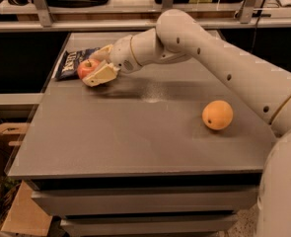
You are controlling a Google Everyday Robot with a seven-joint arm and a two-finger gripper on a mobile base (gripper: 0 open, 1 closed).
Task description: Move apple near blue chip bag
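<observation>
The red apple [87, 67] sits between the cream fingers of my gripper [92, 66] at the far left of the grey table [135, 132]. The gripper is opening around the apple at the right edge of the blue chip bag [72, 63], which lies flat at the table's back left corner. The apple overlaps the bag's right end in this view. I cannot tell whether the apple rests on the table or hangs just above it.
A smooth orange fruit [217, 115] lies on the right side of the table. My white arm [224, 63] stretches from the lower right across the back of the table. A shelf rail runs behind the table. Cardboard boxes [7, 142] stand on the floor at left.
</observation>
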